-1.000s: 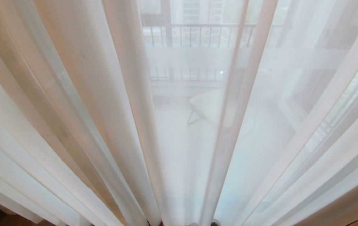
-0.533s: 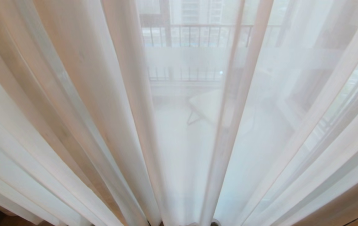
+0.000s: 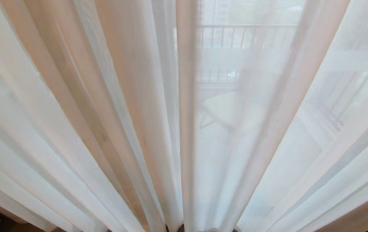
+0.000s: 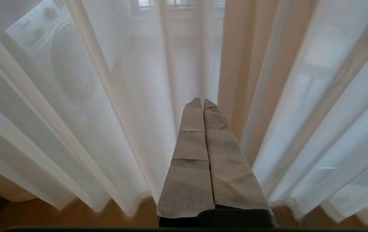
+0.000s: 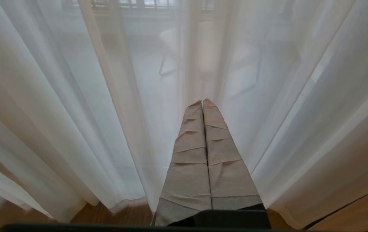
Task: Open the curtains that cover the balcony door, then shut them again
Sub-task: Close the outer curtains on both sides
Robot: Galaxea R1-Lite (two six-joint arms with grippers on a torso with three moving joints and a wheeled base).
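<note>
White see-through curtains (image 3: 132, 96) hang drawn in long pleats across the whole head view, reaching the floor. Neither arm shows there. In the left wrist view my left gripper (image 4: 202, 100) is shut and empty, its tape-wrapped fingers (image 4: 190, 151) pointing at the curtains (image 4: 74, 112) just short of a fold. My right gripper (image 5: 202, 101) is likewise shut and empty, its tips close to the curtains (image 5: 74, 112). The balcony door is veiled behind the fabric and does not show distinctly.
Through the sheers I make out a dark railing (image 3: 245, 32), a pale chair (image 3: 225, 109) and a washing machine (image 4: 64, 58). Wooden floor (image 4: 74, 216) runs under the hems. A darker beige fold (image 3: 361, 212) hangs at the lower right.
The whole head picture has shifted to the right, so the camera has moved. The curtain folds hang much as before, and no gripper has taken hold of them.
</note>
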